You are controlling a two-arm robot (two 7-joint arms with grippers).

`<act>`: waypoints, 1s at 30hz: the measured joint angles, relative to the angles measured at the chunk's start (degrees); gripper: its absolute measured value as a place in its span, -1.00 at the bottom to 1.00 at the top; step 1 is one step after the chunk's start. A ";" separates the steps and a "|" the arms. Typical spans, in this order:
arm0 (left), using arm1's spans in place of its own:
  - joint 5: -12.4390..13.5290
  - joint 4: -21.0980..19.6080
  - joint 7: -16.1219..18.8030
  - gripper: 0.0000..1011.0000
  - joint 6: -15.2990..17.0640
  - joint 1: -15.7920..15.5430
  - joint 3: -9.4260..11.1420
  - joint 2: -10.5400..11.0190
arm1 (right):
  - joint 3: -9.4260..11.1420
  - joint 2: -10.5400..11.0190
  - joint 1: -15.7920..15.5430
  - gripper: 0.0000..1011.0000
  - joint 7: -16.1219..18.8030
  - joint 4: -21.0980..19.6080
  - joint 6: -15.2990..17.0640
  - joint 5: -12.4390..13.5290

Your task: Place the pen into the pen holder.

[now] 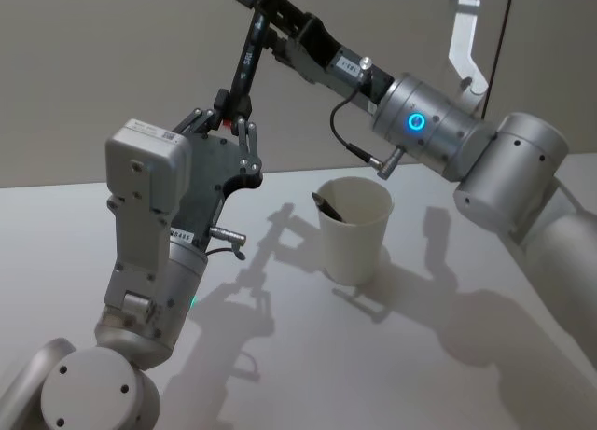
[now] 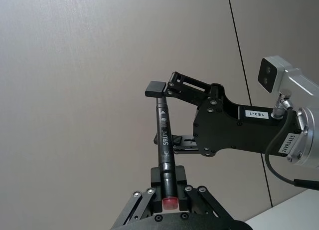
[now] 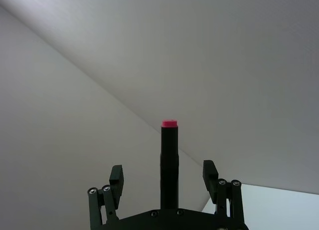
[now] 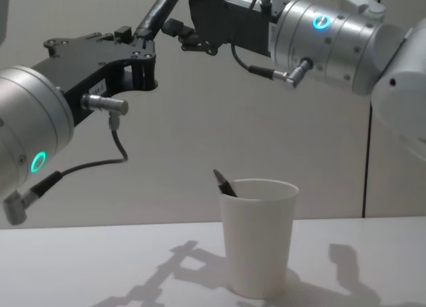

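Head view puts the left gripper [image 1: 230, 113] nearest, raised high above the near-left part of the desk [image 1: 485, 365], its jaws closed on the lower, red-tipped end of the pen [image 1: 248, 62]. That black marker slants upward in the air. From the left wrist view its red end [image 2: 170, 203] sits clamped between the left fingers, while the barrel rises to the right gripper [image 2: 162, 115] beyond.

Farther back, the right gripper reaches across from the right at the pen's upper part — its jaws stand apart, one pad at the top of the barrel, the other lower down, not yet pinching as far as I can judge. The right wrist view shows the barrel between its spread fingers [image 3: 116, 176].

Beyond and below, the pen holder [image 1: 354, 227] stands near the desk's middle, with another dark pen [image 4: 224, 182] already leaning inside.

This looks like a hand-over in mid-air. Next, the right jaws should close on the barrel, the left release — then carry it over the cup's rim.
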 joint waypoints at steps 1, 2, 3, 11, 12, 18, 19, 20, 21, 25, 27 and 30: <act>0.00 0.00 0.00 -0.69 0.00 0.00 0.00 0.00 | -0.01 0.04 -0.03 0.98 -0.01 -0.03 0.01 0.05; 0.00 0.00 0.00 -0.68 0.00 0.00 0.00 0.00 | -0.01 0.08 -0.07 0.98 -0.03 -0.08 0.02 0.13; 0.00 0.00 0.00 -0.68 0.00 0.00 0.00 0.00 | -0.01 0.08 -0.07 0.98 -0.03 -0.08 0.02 0.13; 0.00 0.00 0.00 -0.68 0.00 0.00 0.00 0.00 | -0.07 0.29 -0.28 0.91 -0.11 -0.34 0.11 0.45; 0.00 0.00 0.00 -0.69 0.00 0.00 0.00 0.00 | -0.07 0.29 -0.28 0.87 -0.11 -0.34 0.11 0.45; 0.00 0.00 0.00 -0.68 0.00 0.00 0.00 0.00 | -0.10 0.37 -0.35 0.53 -0.16 -0.44 0.15 0.57; 0.00 0.00 0.00 -0.68 0.00 0.00 0.00 0.00 | -0.10 0.38 -0.35 0.53 -0.16 -0.45 0.15 0.58; 0.00 0.00 0.00 -0.68 0.00 0.00 0.00 0.00 | -0.10 0.38 -0.35 0.45 -0.17 -0.46 0.16 0.59; 0.00 0.00 0.00 -0.68 0.00 0.00 0.00 0.00 | -0.11 0.39 -0.36 0.37 -0.17 -0.46 0.16 0.60; 0.00 0.00 0.00 -0.68 0.00 0.00 0.00 0.00 | -0.11 0.40 -0.38 0.14 -0.18 -0.48 0.19 0.62; 0.00 0.00 0.00 -0.68 0.00 0.00 0.00 0.00 | -0.11 0.42 -0.39 0.01 -0.18 -0.49 0.20 0.64; 0.00 0.00 0.00 -0.68 0.00 0.00 0.00 0.00 | -0.11 0.43 -0.40 -0.18 -0.18 -0.51 0.20 0.66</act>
